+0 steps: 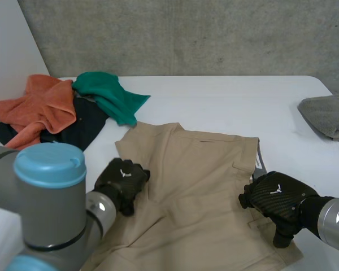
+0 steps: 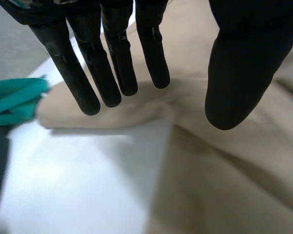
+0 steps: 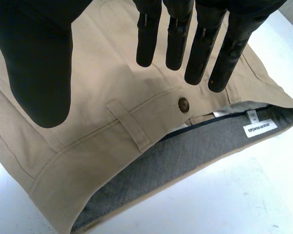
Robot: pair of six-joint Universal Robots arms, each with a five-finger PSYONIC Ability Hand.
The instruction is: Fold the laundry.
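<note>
Beige trousers (image 1: 192, 186) lie on the white desk (image 1: 231, 101). The left robot hand (image 1: 121, 182) is wide open at one edge. The right robot hand (image 1: 274, 197) is wide open over the waistband (image 3: 93, 146).

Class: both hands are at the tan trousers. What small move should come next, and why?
Probably lower and pinch. The left hand is open at an edge of the trousers, the right hand open by the waistband button; neither grips cloth, so no fold can start.
</note>
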